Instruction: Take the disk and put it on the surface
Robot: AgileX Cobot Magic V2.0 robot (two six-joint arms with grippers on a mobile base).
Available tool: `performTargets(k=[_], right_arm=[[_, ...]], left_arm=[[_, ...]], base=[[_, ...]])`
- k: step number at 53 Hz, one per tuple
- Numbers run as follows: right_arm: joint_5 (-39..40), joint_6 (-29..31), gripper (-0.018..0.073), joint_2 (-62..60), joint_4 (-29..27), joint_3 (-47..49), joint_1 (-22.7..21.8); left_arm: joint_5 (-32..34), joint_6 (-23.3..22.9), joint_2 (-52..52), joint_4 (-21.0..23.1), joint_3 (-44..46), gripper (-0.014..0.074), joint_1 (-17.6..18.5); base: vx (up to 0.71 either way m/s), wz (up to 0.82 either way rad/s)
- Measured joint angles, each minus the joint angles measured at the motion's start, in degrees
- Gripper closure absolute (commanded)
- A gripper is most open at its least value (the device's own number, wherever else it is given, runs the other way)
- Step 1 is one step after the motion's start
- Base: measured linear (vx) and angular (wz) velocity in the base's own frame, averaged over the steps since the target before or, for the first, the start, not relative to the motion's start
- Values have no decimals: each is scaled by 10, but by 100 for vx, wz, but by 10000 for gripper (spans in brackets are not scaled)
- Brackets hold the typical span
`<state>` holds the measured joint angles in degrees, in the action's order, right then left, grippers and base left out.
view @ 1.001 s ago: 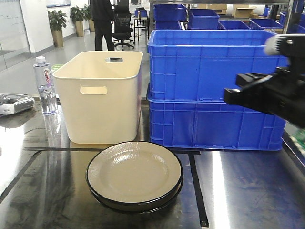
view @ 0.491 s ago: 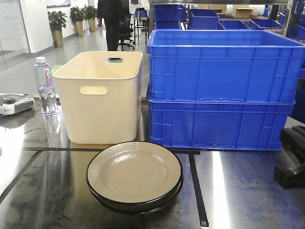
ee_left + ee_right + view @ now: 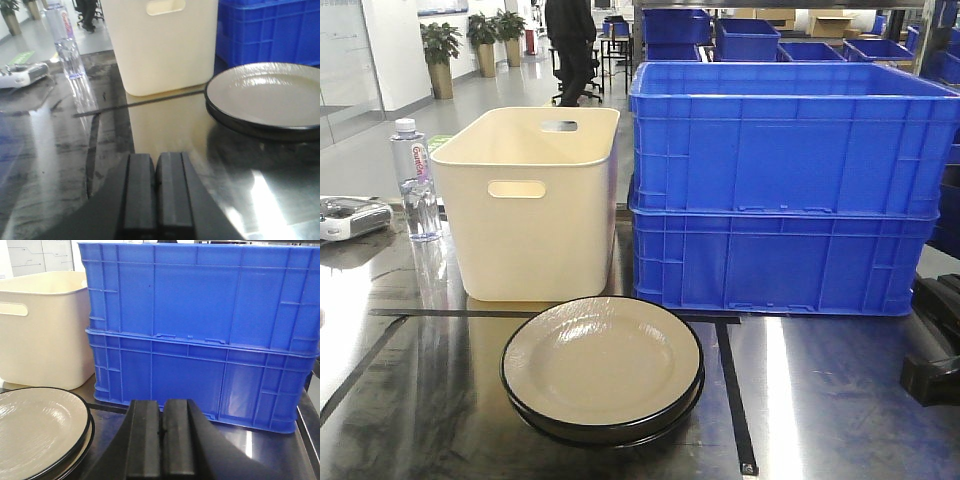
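Bottle (image 3: 65,42) only in left and front views; both tools (image 3: 156,192) (image 3: 161,440) clenched, empty, plates (image 3: 602,368) untouched on bench (image 3: 840,400).

bright indoor light | glare streaks on tabletop (image 3: 820,400) | wrist views soft

Beige disk (image 3: 601,362) with a thin black rim, dark grey glossy surface (image 3: 830,400) crossed by thin black lines, cream bin (image 3: 532,205), two bright blue crates (image 3: 780,185) stacked at right, clear bottle (image 3: 415,180) with white cap far left
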<state>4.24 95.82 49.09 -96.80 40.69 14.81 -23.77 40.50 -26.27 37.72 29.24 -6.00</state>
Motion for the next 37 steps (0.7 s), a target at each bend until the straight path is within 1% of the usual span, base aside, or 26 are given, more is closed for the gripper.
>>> performTargets(k=[7, 22, 27, 29, 32, 33, 34, 37], right_arm=[[-1, 0, 572, 0, 0, 0, 0], [0, 0, 572, 0, 0, 0, 0], [0, 0, 572, 0, 0, 0, 0], [0, 0, 572, 0, 0, 0, 0], [0, 0, 572, 0, 0, 0, 0], [0, 0, 572, 0, 0, 0, 0], [0, 0, 572, 0, 0, 0, 0], [0, 0, 572, 0, 0, 0, 0]], left_arm=[[-20, 1, 0, 0, 0, 598, 0], [-24, 1, 0, 0, 0, 598, 0], [-7, 1, 0, -2, 0, 598, 0], [1, -5, 0, -14, 0, 598, 0], [11, -30, 0, -40, -1, 598, 0], [16, -47, 0, -62, -4, 598, 0], [19, -60, 0, -74, -7, 598, 0], [34, -141, 3, -129, -21, 598, 0]], base=[[0, 0], [0, 0], [0, 0], [0, 0], [0, 0], [0, 0], [0, 0], [0, 0]])
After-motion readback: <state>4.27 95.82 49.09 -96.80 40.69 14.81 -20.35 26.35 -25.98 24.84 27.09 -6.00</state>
